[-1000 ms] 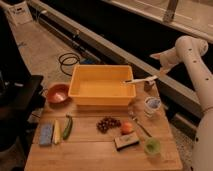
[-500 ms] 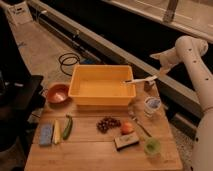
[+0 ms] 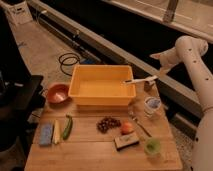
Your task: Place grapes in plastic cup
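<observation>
A wooden table (image 3: 95, 150) is set on a speckled floor (image 3: 40, 45); a black cable (image 3: 61, 62) is coiled beyond its far edge, below a long pale ledge (image 3: 107, 45).

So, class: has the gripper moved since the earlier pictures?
No. The gripper stays open beyond the bin's back right corner, as before, away from the grapes.

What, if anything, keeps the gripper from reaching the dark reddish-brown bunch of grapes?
Likely yes, nothing. The gripper hangs at the right rim of the yellow plastic bin; the grapes lie uncovered on the wooden table, right beside the round orange fruit.
</observation>
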Robot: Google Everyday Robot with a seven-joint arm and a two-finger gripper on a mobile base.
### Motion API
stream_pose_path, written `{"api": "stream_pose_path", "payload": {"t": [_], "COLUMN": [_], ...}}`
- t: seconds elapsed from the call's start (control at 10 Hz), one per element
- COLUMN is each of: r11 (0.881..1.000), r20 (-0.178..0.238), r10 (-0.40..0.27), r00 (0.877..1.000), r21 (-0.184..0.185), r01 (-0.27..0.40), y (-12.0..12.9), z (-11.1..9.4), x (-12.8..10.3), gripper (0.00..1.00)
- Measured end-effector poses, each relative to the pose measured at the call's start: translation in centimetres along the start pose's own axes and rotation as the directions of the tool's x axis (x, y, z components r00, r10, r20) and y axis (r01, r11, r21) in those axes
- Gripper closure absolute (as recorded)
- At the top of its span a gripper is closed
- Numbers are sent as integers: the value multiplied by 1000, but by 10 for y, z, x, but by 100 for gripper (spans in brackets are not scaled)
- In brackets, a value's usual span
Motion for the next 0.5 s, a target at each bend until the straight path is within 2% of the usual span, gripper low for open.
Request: {"api": "stream_pose_path", "payload": {"t": [0.5], "r11": [1000], "r20": [-1], "r10": [-12], "r00": [1000], "r21": [0], "r01": [12], "y": [-1], "z": [0], "x": [0], "gripper": [20]}}
